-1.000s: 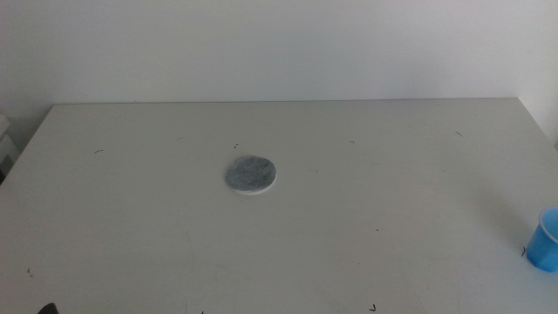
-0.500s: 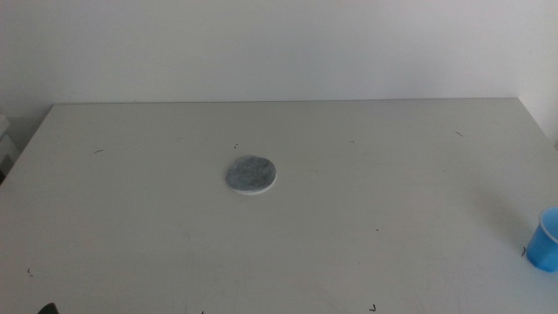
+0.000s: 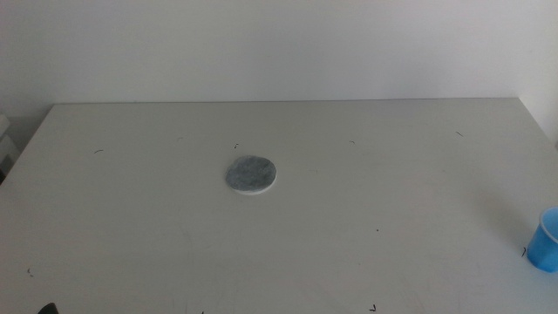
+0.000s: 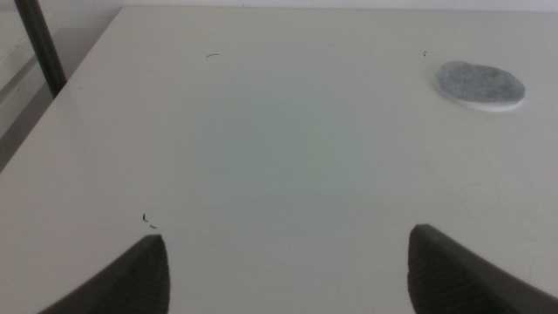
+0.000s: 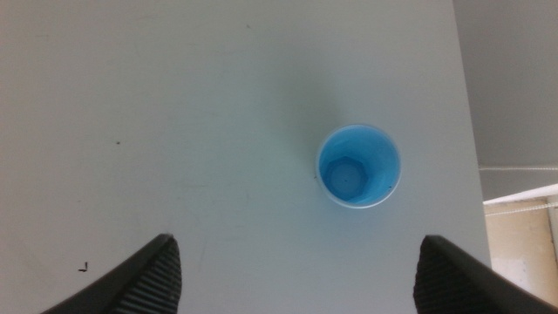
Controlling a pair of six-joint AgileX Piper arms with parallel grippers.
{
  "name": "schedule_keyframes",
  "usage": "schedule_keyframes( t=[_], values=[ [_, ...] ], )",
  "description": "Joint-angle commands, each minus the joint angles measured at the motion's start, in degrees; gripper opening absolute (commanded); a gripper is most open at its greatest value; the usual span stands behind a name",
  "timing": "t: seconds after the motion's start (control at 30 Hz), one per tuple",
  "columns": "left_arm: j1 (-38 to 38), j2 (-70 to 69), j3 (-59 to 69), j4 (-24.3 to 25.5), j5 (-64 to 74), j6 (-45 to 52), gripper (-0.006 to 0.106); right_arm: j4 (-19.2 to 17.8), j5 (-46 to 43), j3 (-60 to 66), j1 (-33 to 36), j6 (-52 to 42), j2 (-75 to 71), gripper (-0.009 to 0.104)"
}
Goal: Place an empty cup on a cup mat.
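Two objects lie on the white table (image 3: 366,201): a cup mat (image 3: 252,174) and a cup (image 3: 546,240). The cup mat, a flat grey mottled disc with a thin white edge, rests near the middle of the table, slightly left of centre and bare on top. The cup, bright blue with a pale rim, stands upright at the near right of the table, close to the right edge and well apart from the mat; in the middle view it is partly cut off by the frame.

The right wrist view looks straight down into the cup (image 5: 358,166), showing an empty blue interior and a round base. The right gripper (image 5: 296,270) hangs above the table with its two dark jaws spread wide and released. The cup stands ahead of the jaws and is touched by neither. The table edge runs just beside the cup, with a grey wall and a beige floor beyond it.

The left gripper (image 4: 288,270) waits low over the near left part of the table, its jaws likewise spread wide and holding nothing. From that wrist, the cup mat (image 4: 480,85) appears far off across the tabletop. A dark upright pole (image 4: 40,48) stands beyond the table's left edge. Small dark specks mark the table surface in several places.
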Motion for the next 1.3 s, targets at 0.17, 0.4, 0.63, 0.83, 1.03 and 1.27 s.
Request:
schedule_keyframes(
  t=[0.17, 0.4, 0.63, 0.83, 1.03, 1.27],
  values=[
    [0.06, -0.73, -0.34, 0.02, -3.89, -0.62, 0.105, 2.68, 1.65, -2.49, -8.74, -9.29, 7.52, 0.069],
    [0.06, -0.73, -0.34, 0.02, -3.89, -0.62, 0.105, 2.08, 1.87, -2.49, -13.84, -12.51, 14.43, 0.069],
    [0.06, -0.73, -0.34, 0.02, -3.89, -0.62, 0.105, 2.26, -0.56, -2.49, -16.29, -12.51, 20.32, 0.069],
    [0.06, -0.73, -0.34, 0.02, -3.89, -0.62, 0.105, 2.05, -6.06, -2.49, -16.74, -12.51, 26.76, 0.069],
    [0.06, -0.73, -0.34, 0.02, -3.89, -0.62, 0.105, 0.52, -11.24, -2.49, -16.74, -12.51, 31.95, 0.065],
    [0.06, -0.73, -0.34, 0.02, -3.89, -0.62, 0.105, 0.00, -13.48, -1.37, -16.74, -12.51, 37.60, 0.057]
  ],
)
